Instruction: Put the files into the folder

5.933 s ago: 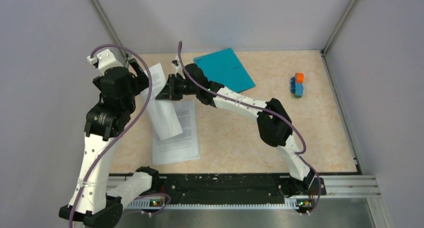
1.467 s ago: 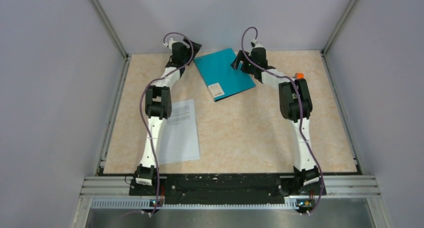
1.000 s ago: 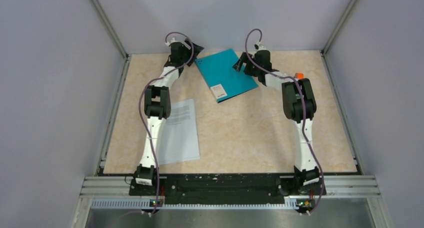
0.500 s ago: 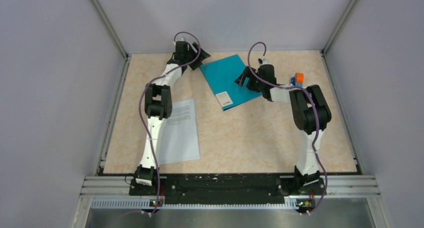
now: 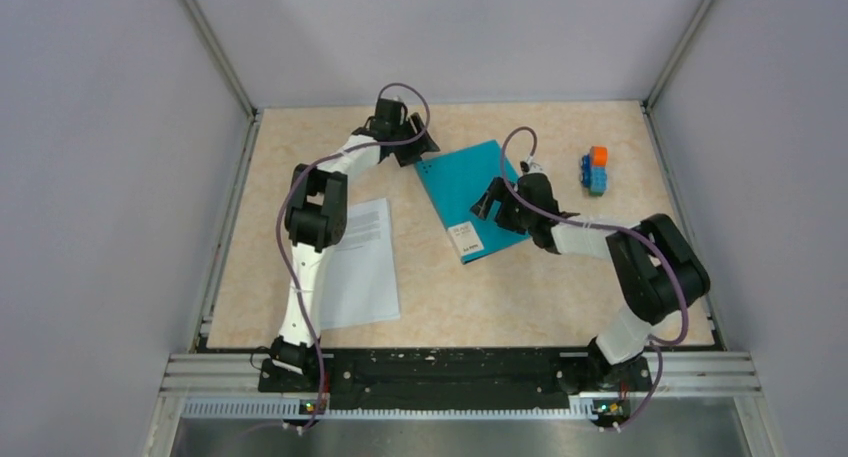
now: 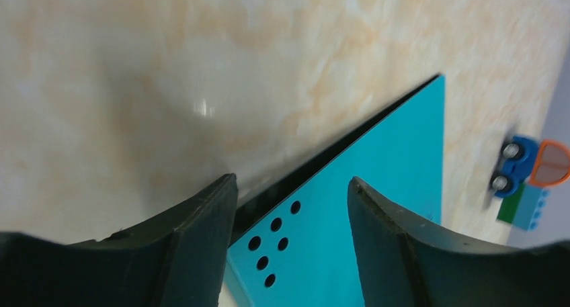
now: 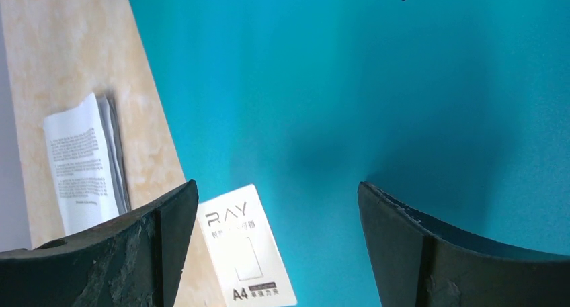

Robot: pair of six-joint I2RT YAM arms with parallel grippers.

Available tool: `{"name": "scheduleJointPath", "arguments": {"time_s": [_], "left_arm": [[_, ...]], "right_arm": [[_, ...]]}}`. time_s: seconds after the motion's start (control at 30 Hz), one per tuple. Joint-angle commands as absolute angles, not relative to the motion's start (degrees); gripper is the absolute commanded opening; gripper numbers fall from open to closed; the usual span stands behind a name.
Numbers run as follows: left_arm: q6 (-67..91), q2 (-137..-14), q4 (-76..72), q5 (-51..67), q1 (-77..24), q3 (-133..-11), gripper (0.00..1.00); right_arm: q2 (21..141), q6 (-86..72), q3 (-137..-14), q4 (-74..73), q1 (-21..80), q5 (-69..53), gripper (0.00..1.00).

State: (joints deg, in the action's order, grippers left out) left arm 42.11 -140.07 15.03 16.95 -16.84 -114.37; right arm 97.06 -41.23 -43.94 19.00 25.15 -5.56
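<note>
Roughly at the middle of the beige surface, toward its far half, the teal folder lies flat and closed, turned at an angle, with its white label at the near edge; the right wrist view reads "RAY" and "A4" on that label. The left pincer sits at the folder's far-left corner, its fingers apart with the corner's edge and a cluster of small dark holes showing between them, and a thin black line showing along that edge. The right pincer hangs over the cover's right half with its fingers spread wide and teal and the white label between them; whether they touch the cover I cannot tell. The files lie stacked on the surface's left side, well apart from the folder, beside the left arm. A small orange-and-blue toy block stack stands to the folder's right.
</note>
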Motion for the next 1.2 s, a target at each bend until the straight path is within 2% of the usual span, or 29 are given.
{"name": "scheduleJointPath", "arguments": {"time_s": [0.0,0.17,0.4,0.5,0.83,1.17], "left_arm": [[43.21,-132.34,19.94,14.61,-19.85,-103.5,0.64],[44.39,-127.67,19.65,12.95,-20.42,-94.61,0.56],[44.05,-123.42,18.2,10.52,-21.96,-87.95,0.53],[43.89,-122.76,17.68,10.39,-22.07,-86.43,0.53],[43.2,-122.67,18.46,10.39,-22.08,-86.22,0.52],[42.63,-123.09,19.46,10.39,-22.1,-87.59,0.52]], "right_arm": [[87.37,-42.97,-40.78,6.35,25.7,-2.37,0.88],[71.97,-49.14,-35.46,-3.33,25.75,-3.37,0.88],[49.08,-62.22,-19.35,-5.21,26.32,-4.43,0.88],[44.48,-65.3,-16.01,-4.05,26.33,-4.65,0.88],[46.66,-73.46,-7.43,12.96,26.28,-6.56,0.82],[55.14,-78.12,-3.12,30.68,25.64,-7.53,0.77]]}}
